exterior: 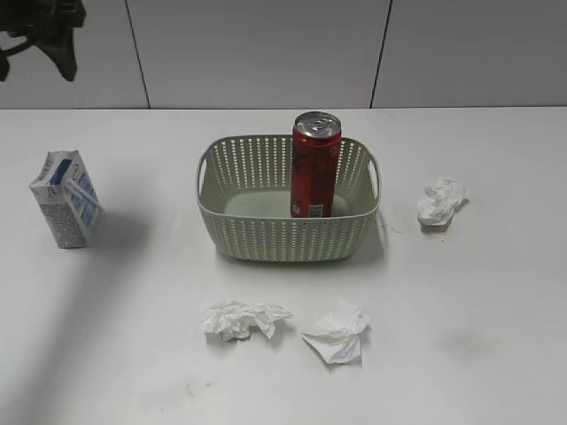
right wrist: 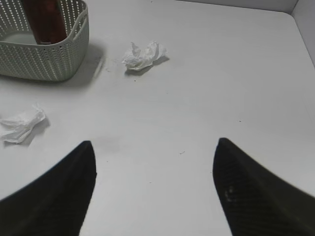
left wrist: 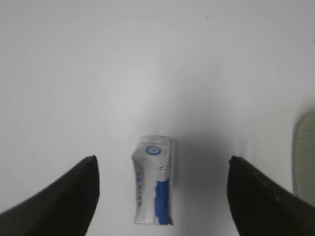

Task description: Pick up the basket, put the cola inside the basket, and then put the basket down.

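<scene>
The pale sage-green basket [exterior: 288, 237] rests on the white table at the middle. The red cola can [exterior: 315, 166] stands upright inside it, toward the right side. The right wrist view shows the basket's corner [right wrist: 49, 61] and the can's lower part [right wrist: 47, 19] at top left. The left wrist view shows only a sliver of the basket [left wrist: 306, 147] at the right edge. My left gripper [left wrist: 162, 164] is open and empty, high above the carton. Part of the left arm shows at the exterior view's top left [exterior: 44, 31]. My right gripper [right wrist: 153, 147] is open and empty over bare table, right of the basket.
A blue-white carton [exterior: 66, 199] stands at the left, also in the left wrist view [left wrist: 153, 179]. Crumpled tissues lie right of the basket [exterior: 440, 201] [right wrist: 143, 55] and in front of it [exterior: 241, 320] [exterior: 338, 334] [right wrist: 22, 125]. A wall rises behind the table.
</scene>
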